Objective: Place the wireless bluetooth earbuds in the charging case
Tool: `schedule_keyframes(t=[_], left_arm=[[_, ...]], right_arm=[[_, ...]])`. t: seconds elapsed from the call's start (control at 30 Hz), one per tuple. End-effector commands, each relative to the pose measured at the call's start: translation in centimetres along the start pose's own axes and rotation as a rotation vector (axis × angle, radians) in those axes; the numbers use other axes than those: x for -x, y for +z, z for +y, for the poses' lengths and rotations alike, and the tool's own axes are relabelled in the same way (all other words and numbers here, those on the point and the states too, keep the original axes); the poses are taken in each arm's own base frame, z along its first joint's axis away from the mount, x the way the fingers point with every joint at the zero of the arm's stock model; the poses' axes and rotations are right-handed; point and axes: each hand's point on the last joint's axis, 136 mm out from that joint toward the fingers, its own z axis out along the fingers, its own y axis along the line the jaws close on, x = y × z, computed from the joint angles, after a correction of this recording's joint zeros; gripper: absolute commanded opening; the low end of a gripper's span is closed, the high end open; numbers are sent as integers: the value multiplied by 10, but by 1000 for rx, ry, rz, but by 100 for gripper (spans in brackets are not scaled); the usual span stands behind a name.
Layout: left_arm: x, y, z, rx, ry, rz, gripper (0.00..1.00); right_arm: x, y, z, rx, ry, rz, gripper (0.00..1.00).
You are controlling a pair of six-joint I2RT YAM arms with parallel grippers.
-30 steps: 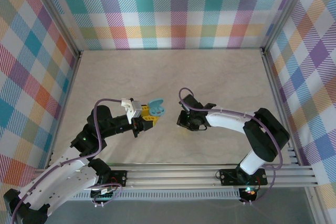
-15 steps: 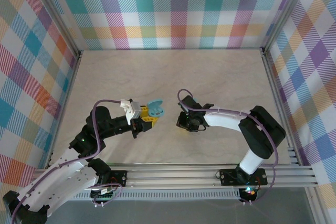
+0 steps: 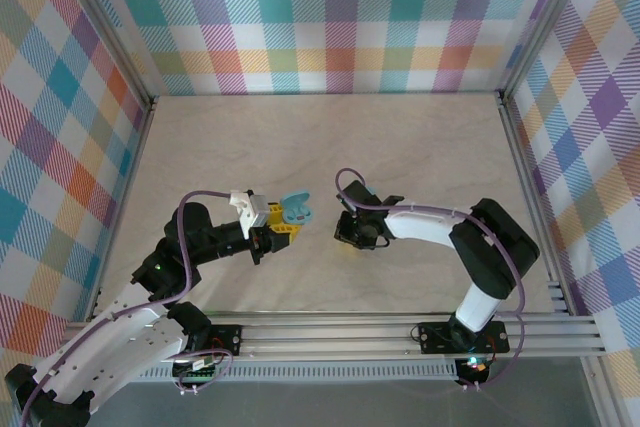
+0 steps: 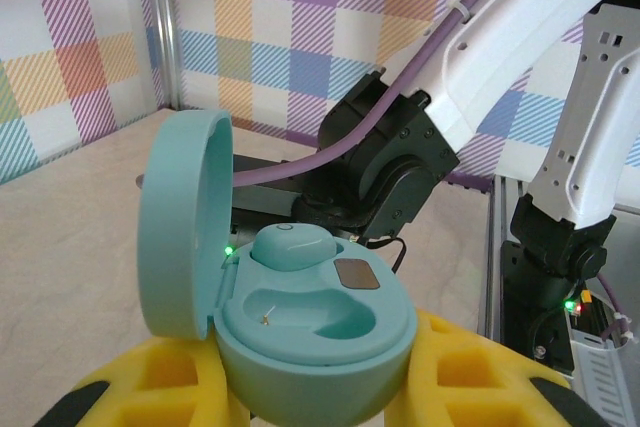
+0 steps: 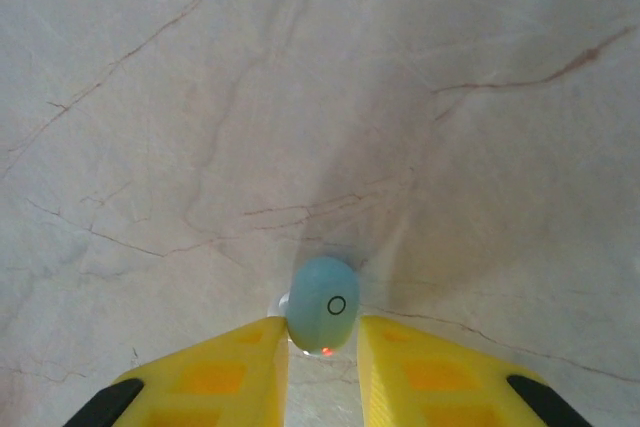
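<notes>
Spreading across the whole workspace, the marble-patterned table (image 3: 400, 147) is the biggest thing here, with both arms reaching toward its middle. The left gripper (image 3: 285, 225) has its yellow fingers pressed tight on the rounded lower shell of the charging case (image 4: 300, 327), holding it up off the surface with its opening toward the other arm. The lid (image 4: 180, 222) of the case stands hinged fully back. One seated earbud (image 4: 292, 245) sits in the far well, and the empty socket (image 4: 312, 312) beside it faces up.

Near the case but apart from it, the right gripper (image 5: 322, 332) comes down over the loose earbud (image 5: 322, 304) with its fingers still open, low over the table; whether the earbud touches the surface I cannot tell.

Judging by its look, that earbud is very light, hard and glossy, so it is likely to slip or twist out of a tip pinch. A hold across its rounded sides, leaving the stem side free, would suit seating it. The case seems stiff, and its lid hinge is probably the weak point.
</notes>
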Motion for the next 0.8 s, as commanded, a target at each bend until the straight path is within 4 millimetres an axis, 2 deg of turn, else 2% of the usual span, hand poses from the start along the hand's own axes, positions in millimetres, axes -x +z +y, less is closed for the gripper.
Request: schedule_keyframes(t=[0.0,0.4,0.77], left_arm=[[21,-3,-8,-24,41,-44,0],[23,-9,-11,-21,35,-49,0],[20,-9,-11,-21,25,-50,0]], right_arm=[[5,4,4,-11,-9,-12,26],[9,8,1,-50,-27,1,26],[6,1,-7,-63,-57,2,15]])
